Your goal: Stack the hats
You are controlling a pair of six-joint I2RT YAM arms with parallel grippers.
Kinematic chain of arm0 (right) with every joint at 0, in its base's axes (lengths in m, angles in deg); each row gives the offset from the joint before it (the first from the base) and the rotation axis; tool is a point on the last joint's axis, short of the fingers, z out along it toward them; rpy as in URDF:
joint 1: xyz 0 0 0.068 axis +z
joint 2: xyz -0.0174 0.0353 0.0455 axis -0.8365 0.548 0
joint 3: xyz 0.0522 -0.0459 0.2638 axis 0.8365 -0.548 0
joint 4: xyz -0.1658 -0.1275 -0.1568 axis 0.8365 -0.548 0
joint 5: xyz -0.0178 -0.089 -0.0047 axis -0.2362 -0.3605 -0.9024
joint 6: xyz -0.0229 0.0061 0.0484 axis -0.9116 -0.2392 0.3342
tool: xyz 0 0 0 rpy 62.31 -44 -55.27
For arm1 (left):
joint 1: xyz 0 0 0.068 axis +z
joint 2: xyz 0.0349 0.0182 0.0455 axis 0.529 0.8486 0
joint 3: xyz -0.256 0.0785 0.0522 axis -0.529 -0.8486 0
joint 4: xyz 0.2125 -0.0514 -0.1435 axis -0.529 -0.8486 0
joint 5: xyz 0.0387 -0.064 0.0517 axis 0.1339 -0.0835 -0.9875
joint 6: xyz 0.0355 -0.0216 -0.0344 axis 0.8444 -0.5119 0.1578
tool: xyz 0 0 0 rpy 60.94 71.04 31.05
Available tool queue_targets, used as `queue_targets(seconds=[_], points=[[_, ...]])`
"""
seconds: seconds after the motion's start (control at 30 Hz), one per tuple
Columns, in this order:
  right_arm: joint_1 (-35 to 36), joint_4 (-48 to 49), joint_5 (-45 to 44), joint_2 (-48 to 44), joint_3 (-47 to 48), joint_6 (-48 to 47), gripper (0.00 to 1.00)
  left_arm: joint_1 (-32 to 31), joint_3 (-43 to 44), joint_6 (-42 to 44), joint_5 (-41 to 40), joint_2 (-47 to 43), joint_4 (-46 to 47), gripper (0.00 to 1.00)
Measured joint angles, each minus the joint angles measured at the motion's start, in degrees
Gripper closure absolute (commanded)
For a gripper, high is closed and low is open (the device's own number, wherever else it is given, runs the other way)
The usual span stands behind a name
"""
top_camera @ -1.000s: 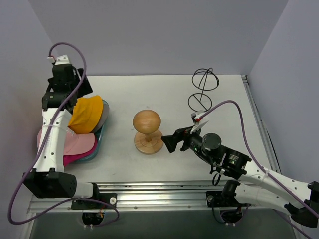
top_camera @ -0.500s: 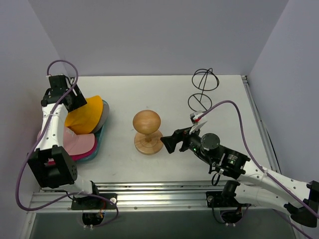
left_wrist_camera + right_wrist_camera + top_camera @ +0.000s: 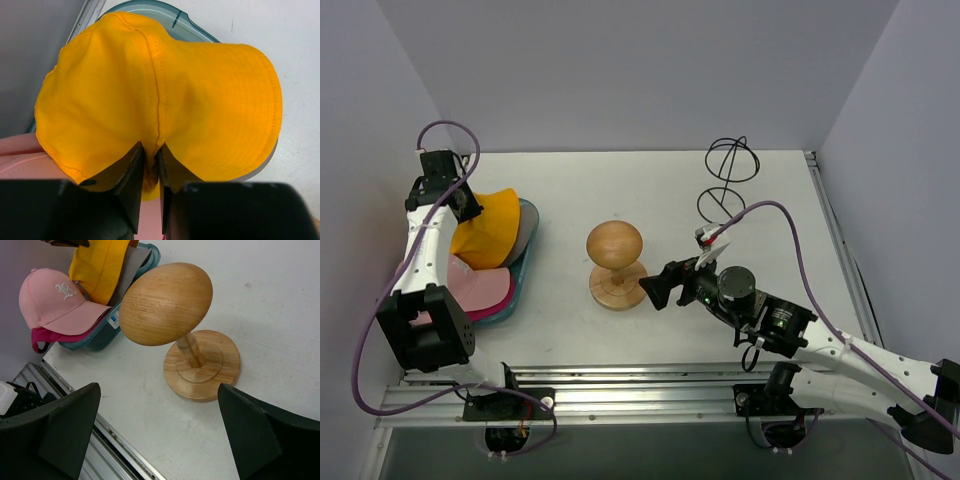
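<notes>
The yellow baseball cap (image 3: 492, 226) lies on top of the pile in the teal tray (image 3: 516, 284) at the left. My left gripper (image 3: 461, 206) is shut on it, and the left wrist view shows a fold of the yellow hat (image 3: 160, 90) pinched between the jaws of that gripper (image 3: 150, 156). A grey hat (image 3: 524, 232) shows under its right edge. The light pink cap (image 3: 50, 300) sits at the tray's near end over the magenta cap (image 3: 39, 338). My right gripper (image 3: 656, 290) stands open and empty beside the stand's base.
A wooden mushroom-shaped stand (image 3: 614, 245) stands mid-table, between the tray and my right gripper. A black wire frame (image 3: 725, 180) is at the back right. The left wall runs close behind the tray, and a metal rail (image 3: 620, 380) lines the near edge.
My left gripper came down onto the yellow hat and closed on a fold of its fabric. The right gripper has edged slightly left, still open.
</notes>
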Motion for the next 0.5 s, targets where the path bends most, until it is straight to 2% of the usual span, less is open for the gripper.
queue_targets(seconds=[0.17, 0.23, 0.3, 0.37, 0.43, 0.5], points=[[0.0, 0.0, 0.0, 0.2, 0.0, 0.0, 0.00, 0.0, -0.2, 0.4, -0.8, -1.7, 0.5, 0.75], [0.0, 0.0, 0.0, 0.2, 0.0, 0.0, 0.00, 0.0, -0.2, 0.4, -1.0, -2.5, 0.7, 0.86], [0.0, 0.0, 0.0, 0.2, 0.0, 0.0, 0.00, 0.0, -0.2, 0.5, -1.1, -3.0, 0.9, 0.90], [0.0, 0.0, 0.0, 0.2, 0.0, 0.0, 0.00, 0.0, -0.2, 0.5, -1.1, -3.2, 1.1, 0.89], [0.0, -0.1, 0.0, 0.2, 0.0, 0.0, 0.01, 0.0, -0.2, 0.5, -1.1, -3.2, 1.2, 0.82], [0.0, -0.4, 0.0, 0.2, 0.0, 0.0, 0.00, 0.0, -0.2, 0.4, -1.2, -3.2, 1.2, 0.92]])
